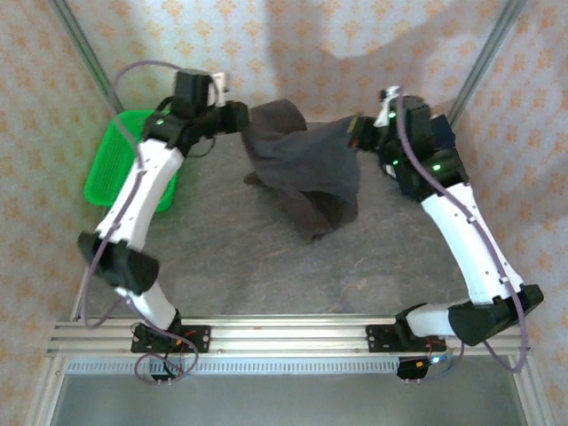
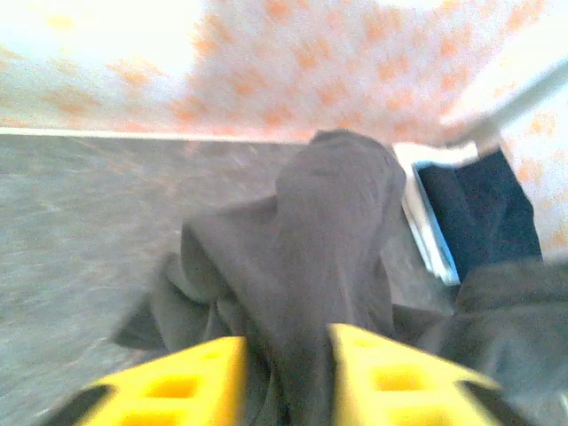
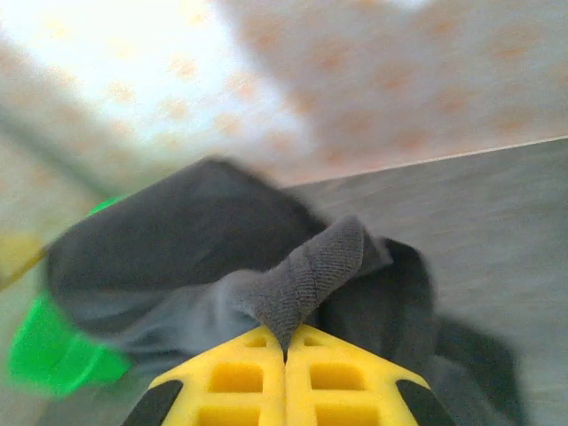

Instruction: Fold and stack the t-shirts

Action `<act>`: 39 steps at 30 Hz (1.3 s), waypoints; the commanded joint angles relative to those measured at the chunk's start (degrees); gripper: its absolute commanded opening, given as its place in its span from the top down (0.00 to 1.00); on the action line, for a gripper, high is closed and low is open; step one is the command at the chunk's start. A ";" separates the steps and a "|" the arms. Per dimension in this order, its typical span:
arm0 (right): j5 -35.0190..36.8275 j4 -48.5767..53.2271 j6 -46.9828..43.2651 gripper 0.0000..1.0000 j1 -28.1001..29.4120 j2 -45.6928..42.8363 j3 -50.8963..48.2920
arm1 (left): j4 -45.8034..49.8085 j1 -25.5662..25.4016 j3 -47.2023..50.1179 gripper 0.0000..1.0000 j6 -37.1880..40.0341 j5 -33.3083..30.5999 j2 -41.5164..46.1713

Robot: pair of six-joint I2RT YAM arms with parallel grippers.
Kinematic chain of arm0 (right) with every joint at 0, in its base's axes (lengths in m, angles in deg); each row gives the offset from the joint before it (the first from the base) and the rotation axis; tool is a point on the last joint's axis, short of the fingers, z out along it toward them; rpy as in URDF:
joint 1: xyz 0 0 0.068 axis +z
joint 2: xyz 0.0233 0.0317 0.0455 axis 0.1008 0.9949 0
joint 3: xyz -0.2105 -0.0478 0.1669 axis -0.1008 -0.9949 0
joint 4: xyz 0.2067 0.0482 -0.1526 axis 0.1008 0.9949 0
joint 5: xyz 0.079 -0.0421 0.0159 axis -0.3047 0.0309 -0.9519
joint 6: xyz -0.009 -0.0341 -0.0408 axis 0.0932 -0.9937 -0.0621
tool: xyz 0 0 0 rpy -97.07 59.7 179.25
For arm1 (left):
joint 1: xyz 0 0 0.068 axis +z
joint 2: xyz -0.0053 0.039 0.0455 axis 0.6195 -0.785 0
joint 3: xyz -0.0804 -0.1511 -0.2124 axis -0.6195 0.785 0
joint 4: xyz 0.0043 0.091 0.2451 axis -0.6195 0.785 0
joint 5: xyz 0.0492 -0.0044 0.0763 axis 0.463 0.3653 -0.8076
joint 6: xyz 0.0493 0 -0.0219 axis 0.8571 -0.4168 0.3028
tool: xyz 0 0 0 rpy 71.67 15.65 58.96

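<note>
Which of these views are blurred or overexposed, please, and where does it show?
Top external: sharp except for the motion-blurred arms and grippers, and evenly lit, with a soft shadow on the wall behind the shirt. Left wrist: motion-smeared throughout, the wall blown out at upper left. Right wrist: smeared too, the basket a green blur and the wall washed out at upper left; only the shirt's near fold keeps its weave.

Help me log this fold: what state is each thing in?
left gripper: shut on charcoal t-shirt
right gripper: shut on charcoal t-shirt
charcoal t-shirt: unfolded, held up between both grippers, bottom trailing on table
navy t-shirt: lying flat, far right
green basket: resting at table's left edge
</note>
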 commanded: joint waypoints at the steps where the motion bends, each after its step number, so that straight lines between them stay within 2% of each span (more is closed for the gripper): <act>1: -7.07 -4.88 2.09 1.00 9.83 7.09 -5.25 | -2.43 6.84 11.97 0.35 -4.20 -5.25 0.65; 3: -10.38 -5.61 1.58 0.94 15.77 13.33 -4.58 | -2.36 9.21 17.53 0.21 -3.83 -7.18 3.53; 5: -10.75 -2.49 -0.29 0.89 19.10 17.71 -3.27 | -1.98 9.88 21.83 0.18 -2.49 -8.69 6.01; 7: -12.64 -2.27 -1.16 0.74 20.10 18.54 -5.39 | -1.11 9.90 24.78 0.16 -1.22 -9.18 7.85; 10: -12.38 -2.93 -2.71 0.57 19.86 14.40 -10.47 | -1.39 8.97 28.56 0.15 -0.10 -7.68 8.92; 12: -9.09 -2.18 -3.41 0.49 18.56 10.46 -13.26 | -2.07 6.03 29.97 0.15 0.75 -7.53 8.35; 15: -3.91 -2.21 -1.59 0.43 12.45 5.60 -17.95 | -3.34 -0.38 30.70 0.15 1.81 -9.16 5.29; 17: 3.76 -1.29 -0.73 0.39 8.35 4.93 -20.02 | -3.97 -3.19 29.84 0.15 1.31 -7.88 1.30; 20: 8.47 1.13 -1.39 0.34 4.00 9.30 -19.54 | -4.77 -6.08 28.83 0.14 1.40 -6.35 -4.01; 25: 5.52 -0.73 -1.45 0.29 -1.21 20.42 -17.95 | -3.72 -8.84 27.67 0.15 1.82 -7.18 -11.94; 28: 3.85 -1.47 -0.49 0.29 -3.40 25.87 -16.95 | -5.64 -8.87 30.68 0.20 1.65 -4.31 -12.64; 30: 2.92 -3.04 0.34 0.29 -4.41 28.19 -17.30 | -7.22 -8.83 33.11 0.32 1.75 -2.48 -12.15; 32: -0.32 -4.91 1.29 0.33 -5.42 29.79 -17.60 | -7.02 -8.69 34.00 0.60 2.02 -1.76 -11.34; 34: -2.81 -6.68 1.84 0.38 -5.74 30.70 -18.18 | -7.31 -8.04 34.27 0.83 1.88 -0.06 -9.21; 35: -3.14 -6.94 2.21 0.44 -5.69 30.93 -18.14 | -7.67 -7.48 34.40 0.91 1.73 1.40 -7.84; 36: -3.39 -6.87 2.45 0.57 -5.82 30.98 -18.05 | -7.93 -6.64 34.22 0.99 1.42 3.16 -6.16; 38: -3.25 -6.43 3.34 0.80 -6.24 29.82 -18.16 | -7.19 -4.90 32.89 1.00 0.63 5.26 -2.57; 39: -3.25 -6.40 3.65 0.87 -6.50 28.61 -18.46 | -6.43 -4.20 31.78 1.00 0.73 6.06 -0.78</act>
